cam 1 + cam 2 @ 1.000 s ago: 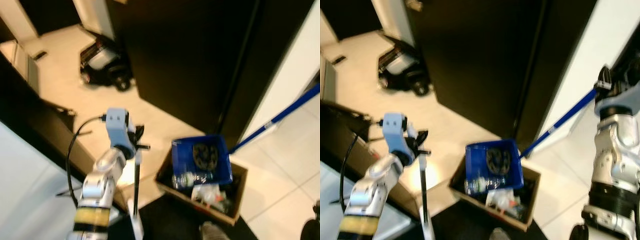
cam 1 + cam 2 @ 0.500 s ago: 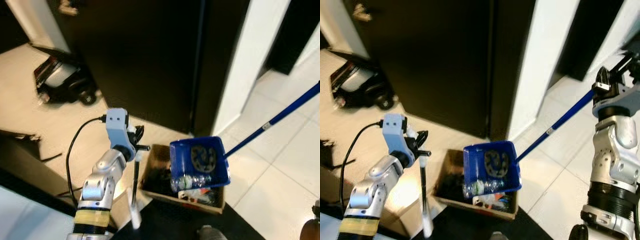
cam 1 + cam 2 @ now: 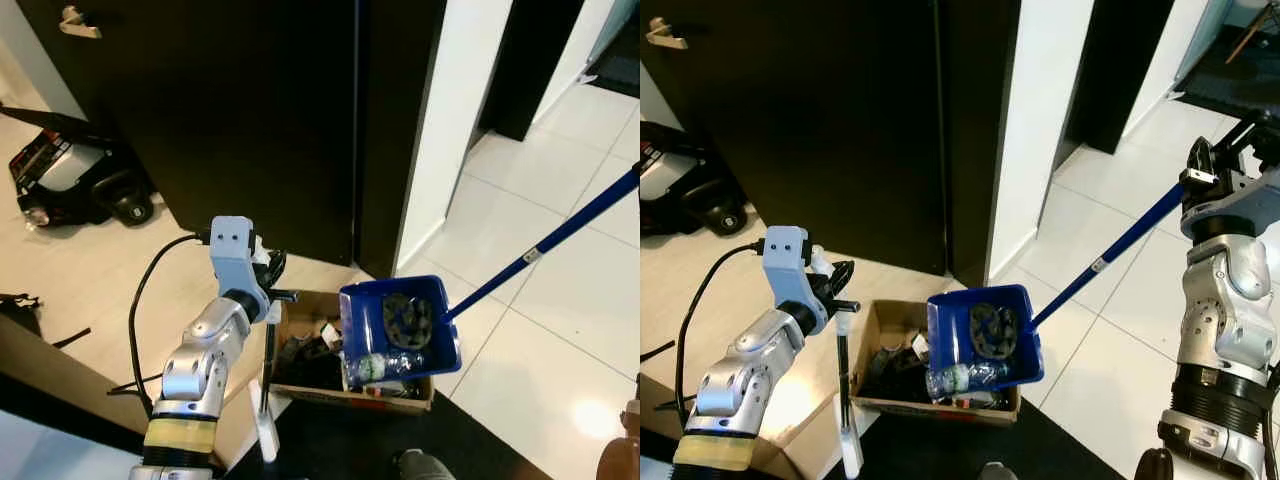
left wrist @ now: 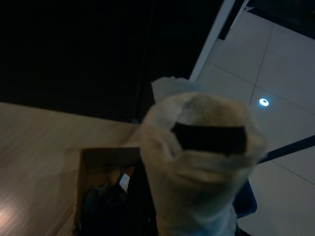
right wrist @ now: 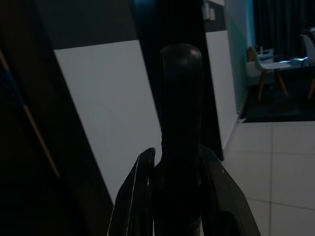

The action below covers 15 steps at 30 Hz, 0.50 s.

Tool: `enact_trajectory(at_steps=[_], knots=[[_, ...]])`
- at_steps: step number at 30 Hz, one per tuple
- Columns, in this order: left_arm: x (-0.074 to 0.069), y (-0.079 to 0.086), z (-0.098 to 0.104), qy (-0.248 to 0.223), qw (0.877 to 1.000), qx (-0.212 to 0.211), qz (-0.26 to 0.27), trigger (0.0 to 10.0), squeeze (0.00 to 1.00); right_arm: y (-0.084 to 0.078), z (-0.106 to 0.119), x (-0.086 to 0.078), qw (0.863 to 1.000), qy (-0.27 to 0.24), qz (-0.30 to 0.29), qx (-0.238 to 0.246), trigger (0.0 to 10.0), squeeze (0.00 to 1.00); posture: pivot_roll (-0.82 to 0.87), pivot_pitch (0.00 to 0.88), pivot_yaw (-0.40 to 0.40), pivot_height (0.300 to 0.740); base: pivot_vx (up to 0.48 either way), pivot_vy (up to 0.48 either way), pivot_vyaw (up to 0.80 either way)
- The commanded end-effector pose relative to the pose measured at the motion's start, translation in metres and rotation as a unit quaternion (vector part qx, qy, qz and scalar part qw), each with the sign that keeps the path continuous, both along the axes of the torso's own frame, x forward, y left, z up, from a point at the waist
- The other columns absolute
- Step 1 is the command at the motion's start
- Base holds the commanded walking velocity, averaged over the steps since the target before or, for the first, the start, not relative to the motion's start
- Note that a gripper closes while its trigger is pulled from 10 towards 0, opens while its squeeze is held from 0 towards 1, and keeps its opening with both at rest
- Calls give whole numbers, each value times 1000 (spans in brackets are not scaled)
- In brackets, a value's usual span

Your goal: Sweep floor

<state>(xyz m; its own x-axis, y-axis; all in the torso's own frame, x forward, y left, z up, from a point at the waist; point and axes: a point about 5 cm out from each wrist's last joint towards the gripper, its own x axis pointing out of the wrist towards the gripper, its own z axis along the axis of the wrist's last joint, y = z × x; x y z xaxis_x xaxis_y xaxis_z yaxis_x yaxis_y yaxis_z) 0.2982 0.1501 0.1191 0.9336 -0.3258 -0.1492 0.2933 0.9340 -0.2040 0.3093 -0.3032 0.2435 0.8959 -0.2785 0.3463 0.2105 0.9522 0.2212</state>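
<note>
A blue dustpan [image 3: 985, 335] hangs tilted over the right end of an open cardboard box [image 3: 875, 335]. A plastic bottle and a dark round piece lie in the pan. Its long blue handle [image 3: 1110, 255] rises to the upper right, where my right gripper [image 3: 1200, 180] is shut on it. In the right wrist view the fingers [image 5: 140, 191] clamp the dark handle end [image 5: 179, 113]. My left gripper [image 3: 840, 292] is shut on a thin black broom stick [image 3: 843, 370] that stands upright left of the box. The left wrist view shows that stick's cloth-wrapped top [image 4: 202, 147].
A dark door and wall panel [image 3: 250, 100] stand behind the box, with a white pillar [image 3: 450, 120] to their right. White tiles [image 3: 530, 340] spread to the right, wood floor to the left. A black ride-on toy car [image 3: 70, 180] sits at far left. A black mat [image 3: 400, 440] lies below.
The whole view has swung, so the toy car slid left and the white pillar and tiles came in. Both grippers keep their hold. The dustpan stays over the box.
</note>
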Motion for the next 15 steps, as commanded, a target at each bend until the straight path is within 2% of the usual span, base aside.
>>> enact_trajectory(at_steps=[1,5,11,12,15], knots=[[0,2,2,-7,1000,2,8,10000,0,4,12,3,1000,-25,9,-4,10000,0,15,53,40,740,0,0,712],[-1,2,2,-7,1000,1,9,10000,0,5,12,4,1000,-24,10,-5,10000,0,15,53,39,740,0,0,708],[0,2,2,-7,1000,1,9,10000,0,5,14,8,1000,-20,5,-20,10000,0,15,52,40,740,0,0,0],[1,2,2,-7,1000,1,8,10000,0,10,22,11,998,-34,10,-49,10000,0,13,48,44,740,0,0,0],[1,2,2,-7,1000,1,7,10000,0,15,31,13,996,-49,14,-78,10000,0,12,46,44,740,0,0,0]])
